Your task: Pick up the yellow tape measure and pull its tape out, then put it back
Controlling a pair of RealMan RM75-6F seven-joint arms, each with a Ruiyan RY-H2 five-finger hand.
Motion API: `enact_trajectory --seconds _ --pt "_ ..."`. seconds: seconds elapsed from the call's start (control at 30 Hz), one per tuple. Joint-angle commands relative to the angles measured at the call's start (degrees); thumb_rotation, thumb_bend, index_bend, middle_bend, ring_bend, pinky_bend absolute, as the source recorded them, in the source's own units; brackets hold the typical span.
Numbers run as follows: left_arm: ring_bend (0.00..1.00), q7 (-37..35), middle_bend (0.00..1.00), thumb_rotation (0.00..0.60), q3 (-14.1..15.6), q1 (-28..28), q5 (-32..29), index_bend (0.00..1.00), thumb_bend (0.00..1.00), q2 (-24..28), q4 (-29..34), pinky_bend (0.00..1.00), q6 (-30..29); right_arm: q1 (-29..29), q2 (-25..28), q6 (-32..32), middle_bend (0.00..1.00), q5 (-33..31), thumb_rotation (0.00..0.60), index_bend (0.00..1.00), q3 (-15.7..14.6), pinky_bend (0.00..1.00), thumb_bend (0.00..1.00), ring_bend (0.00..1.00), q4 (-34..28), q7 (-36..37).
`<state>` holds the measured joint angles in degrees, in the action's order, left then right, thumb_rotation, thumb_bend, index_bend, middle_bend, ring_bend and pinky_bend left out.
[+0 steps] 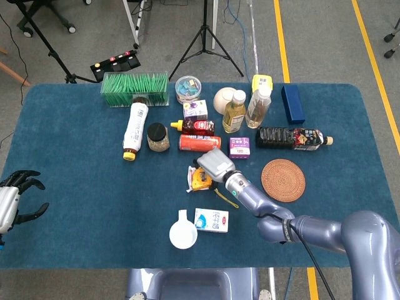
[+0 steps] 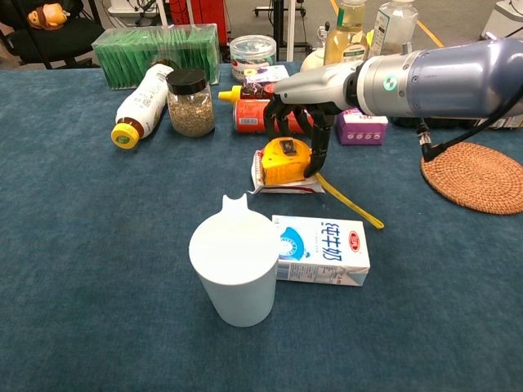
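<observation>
Right hand (image 1: 214,164) over yellow tape measure (image 1: 200,180) — tape (image 1: 225,196) trailing out.

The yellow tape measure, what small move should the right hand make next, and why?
Probably close the right hand on the tape measure and lift it. The yellow tape measure sits on a white packet on the table, with the fingers draped over its far side and a strip of tape still out, so it looks ready to be picked up.

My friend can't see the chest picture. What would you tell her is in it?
The robot's right hand curls down over a yellow tape measure on the blue table, with some tape pulled out beside it. In front stand a white cup and a milk carton.
</observation>
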<state>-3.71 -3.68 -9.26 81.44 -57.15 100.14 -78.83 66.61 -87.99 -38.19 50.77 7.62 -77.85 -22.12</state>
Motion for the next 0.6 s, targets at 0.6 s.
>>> enact_trajectory --seconds 0.6 --pt "0.16 4.40 0.26 0.600 -1.80 -3.00 0.38 0.42 0.23 1.43 4.47 0.29 1.84 -5.68 5.61 -10.90 0.58 -2.56 0.600 0.59 2.83 0.69 0.15 0.70 -13.65 1.47"
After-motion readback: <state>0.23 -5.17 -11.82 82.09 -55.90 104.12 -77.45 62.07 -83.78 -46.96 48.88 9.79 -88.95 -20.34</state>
